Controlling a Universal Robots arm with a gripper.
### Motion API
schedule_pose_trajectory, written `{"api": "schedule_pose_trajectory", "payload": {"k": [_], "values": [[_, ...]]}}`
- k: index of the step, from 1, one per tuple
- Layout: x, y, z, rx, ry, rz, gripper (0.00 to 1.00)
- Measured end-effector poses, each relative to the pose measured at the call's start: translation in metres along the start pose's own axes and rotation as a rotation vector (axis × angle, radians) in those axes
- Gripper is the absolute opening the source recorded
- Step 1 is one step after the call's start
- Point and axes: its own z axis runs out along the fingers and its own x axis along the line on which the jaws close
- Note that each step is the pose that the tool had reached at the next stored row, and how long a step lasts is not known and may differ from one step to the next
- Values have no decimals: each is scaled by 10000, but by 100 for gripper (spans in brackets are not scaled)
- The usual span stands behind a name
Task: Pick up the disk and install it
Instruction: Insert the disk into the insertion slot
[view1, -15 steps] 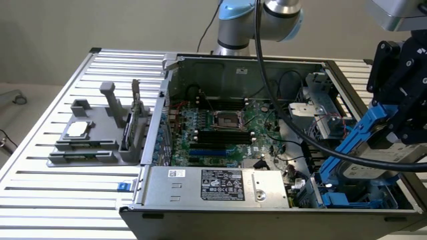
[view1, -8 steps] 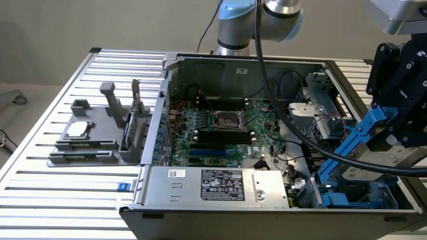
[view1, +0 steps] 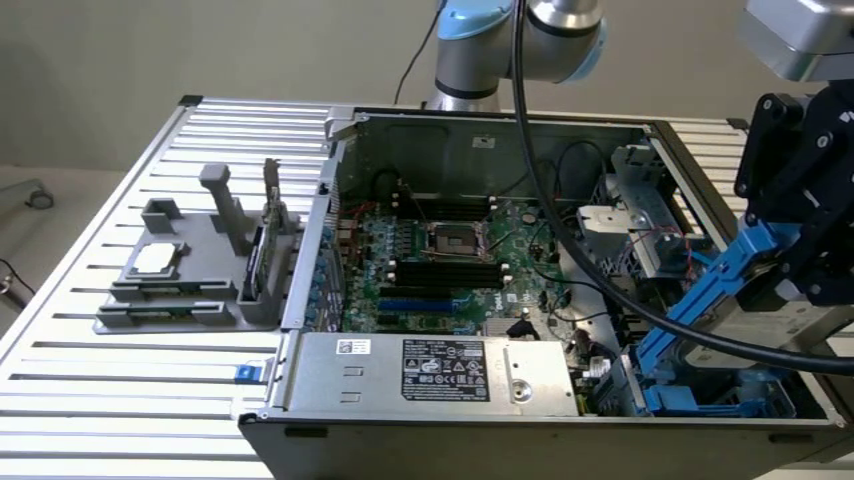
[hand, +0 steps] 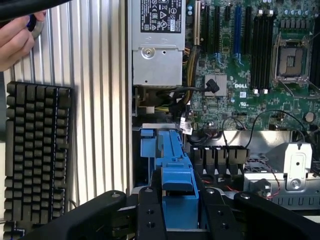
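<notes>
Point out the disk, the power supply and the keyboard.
disk (view1: 714, 282): exterior view, blue side rail.
power supply (view1: 350, 385): exterior view, bare metal face.
keyboard (hand: 37, 150): wrist view, middle keys.

My arm (view1: 518, 45) is built of silver-grey tubular joints with pale blue end caps. A thick black cable (view1: 523, 150) trails from it toward the wrist, where there is a light grey housing (view1: 801, 35). My gripper (hand: 179, 192) is matte black, its two flat fingers (hand: 150, 215) each dotted with small round screw holes and flanked by broad black linkage bars (hand: 90, 215).
</notes>
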Motion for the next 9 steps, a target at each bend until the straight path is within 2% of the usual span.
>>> {"api": "schedule_pose_trajectory", "payload": {"k": [5, 9], "values": [[11, 0, 14, -6, -13, -59, 33], [13, 1, 30, -8, -75, -114, 33]]}}
